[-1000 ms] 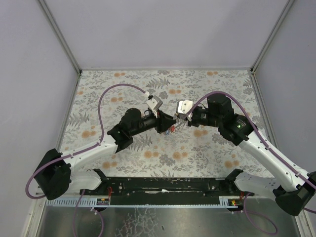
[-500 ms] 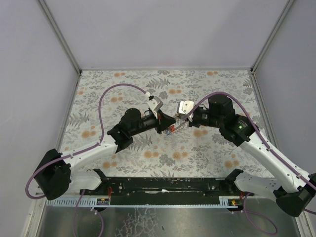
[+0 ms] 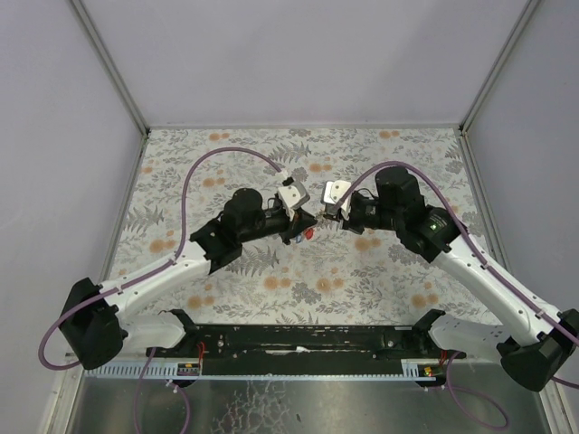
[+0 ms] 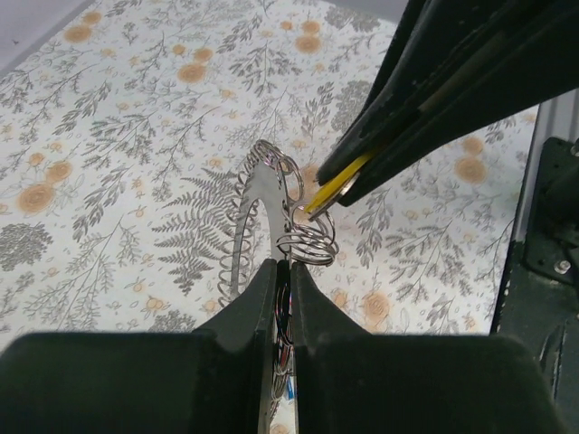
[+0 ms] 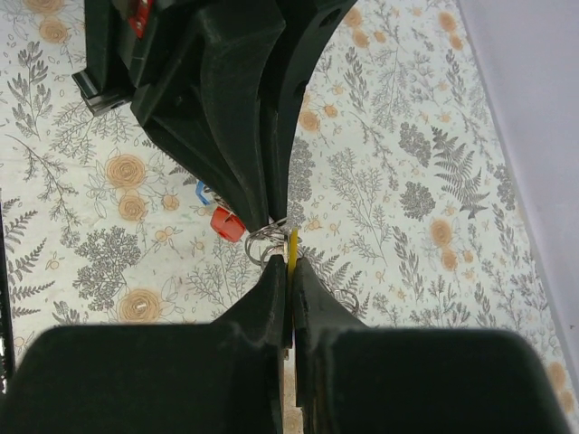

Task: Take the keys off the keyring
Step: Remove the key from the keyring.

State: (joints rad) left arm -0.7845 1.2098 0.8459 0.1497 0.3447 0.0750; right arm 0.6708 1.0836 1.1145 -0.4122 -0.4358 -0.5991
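Note:
The two grippers meet above the middle of the floral mat. My left gripper (image 4: 282, 264) is shut edge-on on the grey ridged keyring (image 4: 256, 217), held off the mat; it is also in the top view (image 3: 306, 226). My right gripper (image 5: 289, 262) is shut on the yellow key (image 5: 293, 246), which hangs from a small wire loop (image 4: 308, 242) on the ring; the yellow key also shows in the left wrist view (image 4: 333, 188). A red key (image 5: 227, 224) and a blue key (image 5: 204, 190) hang below the ring, red also in the top view (image 3: 309, 234).
The floral mat (image 3: 398, 271) covers the table, with grey walls at the back and both sides. The arms' base rail (image 3: 298, 339) runs along the near edge. Cables loop over both arms.
Both grippers have barely moved, with the ring and keys between them. The left wrist has turned, its white camera block now nearer the right one.

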